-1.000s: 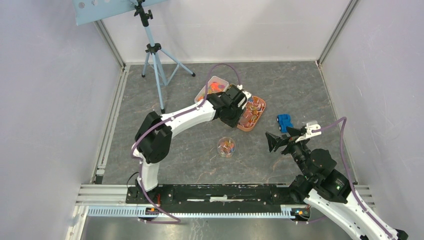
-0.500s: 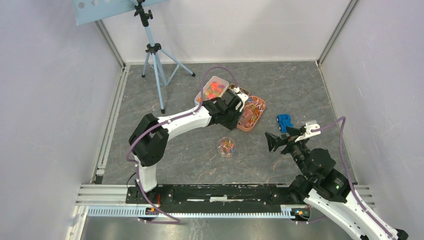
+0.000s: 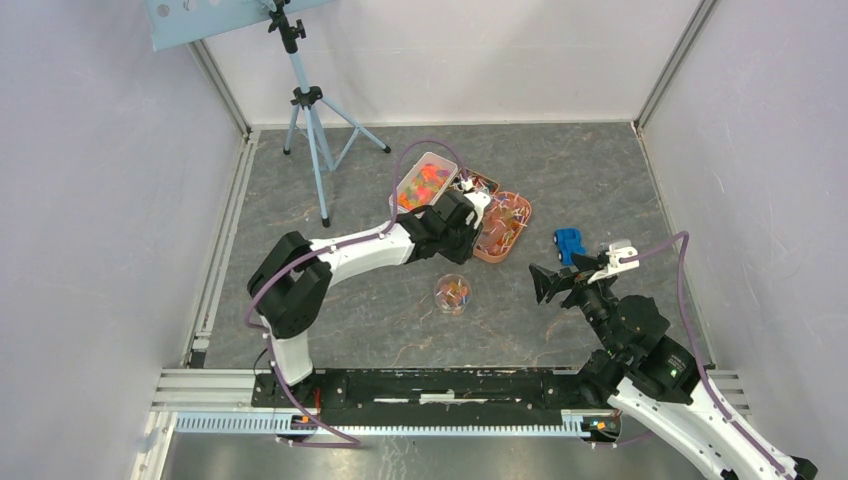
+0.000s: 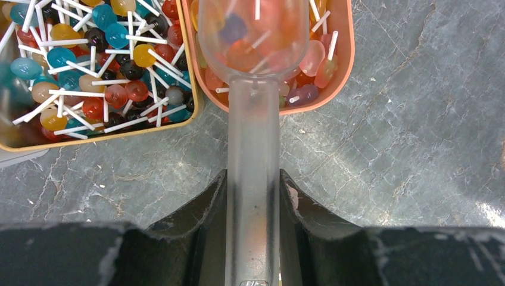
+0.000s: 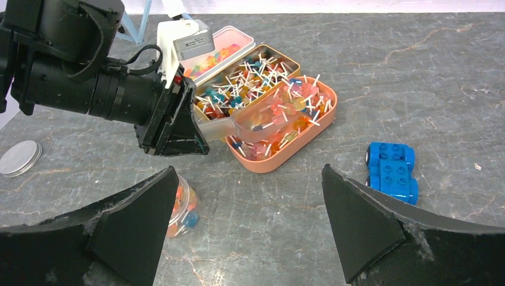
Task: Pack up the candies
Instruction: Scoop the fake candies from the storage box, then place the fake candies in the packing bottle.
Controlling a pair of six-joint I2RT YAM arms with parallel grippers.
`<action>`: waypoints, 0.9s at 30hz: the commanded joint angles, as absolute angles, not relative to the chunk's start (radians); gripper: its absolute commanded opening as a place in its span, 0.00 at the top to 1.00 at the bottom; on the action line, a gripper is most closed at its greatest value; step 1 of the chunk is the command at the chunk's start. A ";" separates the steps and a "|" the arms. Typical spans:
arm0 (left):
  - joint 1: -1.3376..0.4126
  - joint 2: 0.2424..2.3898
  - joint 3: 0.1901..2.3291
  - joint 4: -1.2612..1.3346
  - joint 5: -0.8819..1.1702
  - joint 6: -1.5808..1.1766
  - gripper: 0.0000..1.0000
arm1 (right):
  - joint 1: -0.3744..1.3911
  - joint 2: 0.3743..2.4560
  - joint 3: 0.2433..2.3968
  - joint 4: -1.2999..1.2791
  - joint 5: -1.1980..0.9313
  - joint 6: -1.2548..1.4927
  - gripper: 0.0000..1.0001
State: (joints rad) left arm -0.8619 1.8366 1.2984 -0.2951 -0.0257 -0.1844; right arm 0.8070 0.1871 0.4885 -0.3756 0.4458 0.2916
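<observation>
**Scoop over the orange tray, quick count from my end**

Here's what I've got on the feeds. There are three containers of candies (image 4: 59, 58) at the back, side by side: one clear box (image 3: 425, 180) of gummies, one yellow tray (image 4: 119, 132) and one orange tray (image 5: 298, 150), both full of white-stick lollies. Way too many sweets to count. There's also one jar (image 3: 453, 293) nearer the arms with a few candies in it. One lid (image 5: 21, 158) lies off to the left, and one blue car (image 3: 569, 243) sits right of the orange tray, apart from it.

The left gripper (image 4: 253, 196) is clamped tight on the handle of the one scoop (image 4: 252, 107), a finger pressed on each side. The bowl is over the near end of the orange tray. Through the clear plastic I can't tell for sure whether candies are in the bowl or just under it, though the right wrist cam suggests a few are inside.

The right gripper (image 5: 247, 173) hovers between the jar and the car, jaws spread wide, nothing in them.

Versus a second ago, the left gripper has turned a little in place, so more of the yellow tray and clear box shows from above. The right gripper, jar and car are in the same spots.
</observation>
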 commanded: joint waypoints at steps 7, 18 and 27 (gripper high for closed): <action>-0.854 1.748 1.203 -0.217 -0.113 -0.201 0.98 | 0.810 0.203 0.516 -0.348 0.441 0.293 0.02; -0.854 1.662 1.118 -0.121 -0.124 -0.180 0.98 | 0.810 0.202 0.508 -0.347 0.436 0.299 0.02; -0.856 1.560 1.084 -0.127 -0.135 -0.146 0.98 | 0.810 0.199 0.499 -0.363 0.462 0.292 0.02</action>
